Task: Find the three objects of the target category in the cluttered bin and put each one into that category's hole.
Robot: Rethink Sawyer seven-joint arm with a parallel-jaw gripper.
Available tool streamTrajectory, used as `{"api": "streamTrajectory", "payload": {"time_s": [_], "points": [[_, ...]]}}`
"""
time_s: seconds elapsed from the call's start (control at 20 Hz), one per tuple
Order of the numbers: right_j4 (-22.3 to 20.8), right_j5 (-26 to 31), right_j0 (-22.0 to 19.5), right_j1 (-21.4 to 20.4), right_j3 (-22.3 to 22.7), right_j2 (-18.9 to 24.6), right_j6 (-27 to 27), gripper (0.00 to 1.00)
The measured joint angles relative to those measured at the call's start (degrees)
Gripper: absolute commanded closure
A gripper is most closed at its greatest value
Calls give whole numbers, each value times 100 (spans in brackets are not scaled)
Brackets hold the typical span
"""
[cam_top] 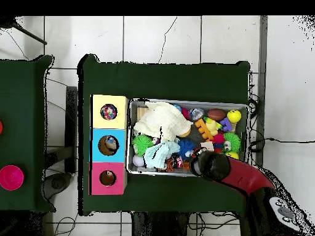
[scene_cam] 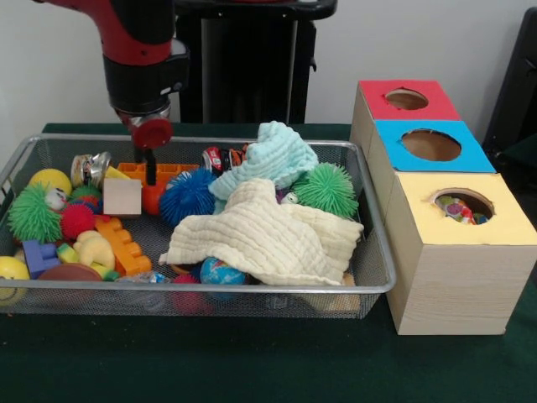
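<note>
One red and black arm [scene_cam: 138, 50] is reaching down from above into the far left part of the wire bin [scene_cam: 369, 277], which is sitting on the green tabletop [scene_cam: 252, 361]. Its gripper [scene_cam: 151, 172] is hanging among the toys, just beside a wooden block [scene_cam: 122, 197] and an orange brick [scene_cam: 123, 243]; I cannot tell how the jaws are standing. A cream cloth [scene_cam: 264, 239] is lying over the middle of the clutter, with a pale blue cloth [scene_cam: 273, 155] behind it, a blue spiky ball [scene_cam: 186, 196] to its left and a green spiky ball [scene_cam: 325, 189] to its right. Right of the bin, a box is showing a red hole [scene_cam: 406, 99], a blue hole [scene_cam: 431, 144] and a yellow hole [scene_cam: 463, 204], the last with small toys inside.

From overhead, the arm [cam_top: 237, 175] is entering the bin [cam_top: 187, 173] over its lower edge, and the box [cam_top: 109, 144] is lying just beside the bin's left side.
</note>
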Motion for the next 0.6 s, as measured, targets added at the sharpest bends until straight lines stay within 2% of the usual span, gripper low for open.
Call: {"api": "streamTrajectory", "payload": {"time_s": [0.3,0.6], "points": [[-447,1,-426,22,-313,323,-1,0],[-752,25,-631,32,-568,520,-1,0]]}}
